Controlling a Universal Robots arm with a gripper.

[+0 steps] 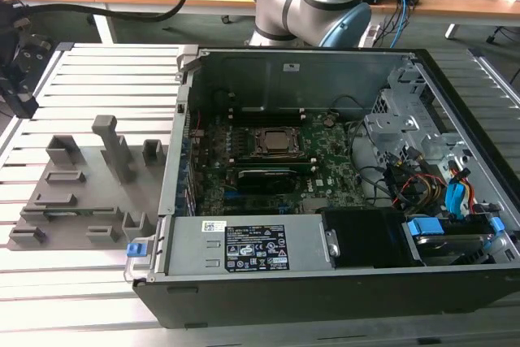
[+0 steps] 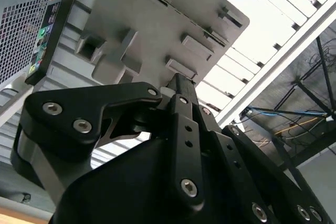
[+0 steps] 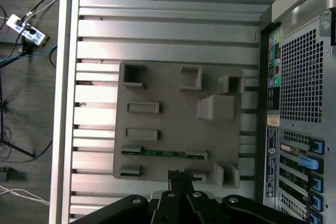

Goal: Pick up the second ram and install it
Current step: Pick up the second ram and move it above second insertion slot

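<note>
Gripper (image 3: 181, 175) over the grey fixture plate (image 3: 173, 90), fingers pinched together, nothing between them. Just past the tips sits the second ram (image 3: 164, 153), a green strip in a slot on the plate between two grey clips, clear of the fingers. In the exterior view the computer case (image 1: 325, 298) lies open beside the plate. Inside it: motherboard (image 1: 329, 164), CPU socket (image 1: 279, 142), a long dark module (image 1: 262, 176) just beside the socket, and a power supply (image 1: 195, 249) wearing a printed label (image 1: 254, 248) too small to read. Coloured cables (image 1: 422, 188) bunch toward the exterior view's right.
</note>
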